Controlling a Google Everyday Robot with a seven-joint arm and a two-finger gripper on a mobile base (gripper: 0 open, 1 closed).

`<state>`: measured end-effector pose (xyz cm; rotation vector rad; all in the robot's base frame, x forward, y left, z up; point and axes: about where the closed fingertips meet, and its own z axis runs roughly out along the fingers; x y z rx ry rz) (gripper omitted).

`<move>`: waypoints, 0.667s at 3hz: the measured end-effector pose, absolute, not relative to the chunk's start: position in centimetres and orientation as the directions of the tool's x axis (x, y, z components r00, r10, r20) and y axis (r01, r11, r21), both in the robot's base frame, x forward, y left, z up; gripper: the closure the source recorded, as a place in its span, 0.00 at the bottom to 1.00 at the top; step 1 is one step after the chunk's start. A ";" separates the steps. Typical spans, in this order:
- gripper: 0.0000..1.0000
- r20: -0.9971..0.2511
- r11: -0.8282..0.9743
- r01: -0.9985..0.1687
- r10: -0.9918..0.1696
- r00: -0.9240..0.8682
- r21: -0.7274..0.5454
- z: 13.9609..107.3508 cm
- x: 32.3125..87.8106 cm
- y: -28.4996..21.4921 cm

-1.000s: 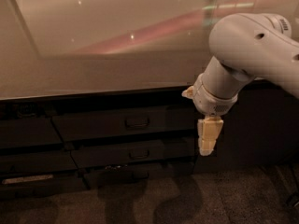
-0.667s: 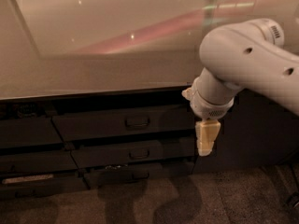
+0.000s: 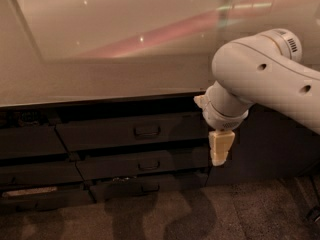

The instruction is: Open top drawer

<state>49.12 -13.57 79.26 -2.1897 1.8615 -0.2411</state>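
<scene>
The top drawer [image 3: 100, 134] is a wide, dark front just under the countertop, with a small dark bar handle [image 3: 146, 131] at its centre. It sits flush with the fronts around it, so it looks closed. My gripper [image 3: 220, 149] is cream-coloured and points straight down from the white arm [image 3: 265, 79]. It hangs in front of the drawer's right end, to the right of the handle and a little lower, touching nothing that I can see.
A pale glossy countertop [image 3: 100, 74] overhangs the drawers. Two narrower dark drawers with handles [image 3: 145, 165] [image 3: 142, 187] lie below the top one. Dark fronts [image 3: 30, 143] stand at the left, a dark panel [image 3: 272, 149] at the right. Speckled floor [image 3: 200, 214] lies below.
The arm's big white link has swung left and nearer the camera. The gripper has shifted slightly left and stays at about the same height. The drawers have not moved.
</scene>
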 end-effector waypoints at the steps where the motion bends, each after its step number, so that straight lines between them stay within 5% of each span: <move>1: 0.00 -0.072 -0.109 -0.960 -0.989 0.132 -0.259 76.3 51.5 -15.9; 2: 0.00 -0.135 -0.060 -0.979 -0.987 0.087 -0.196 72.4 54.7 -19.2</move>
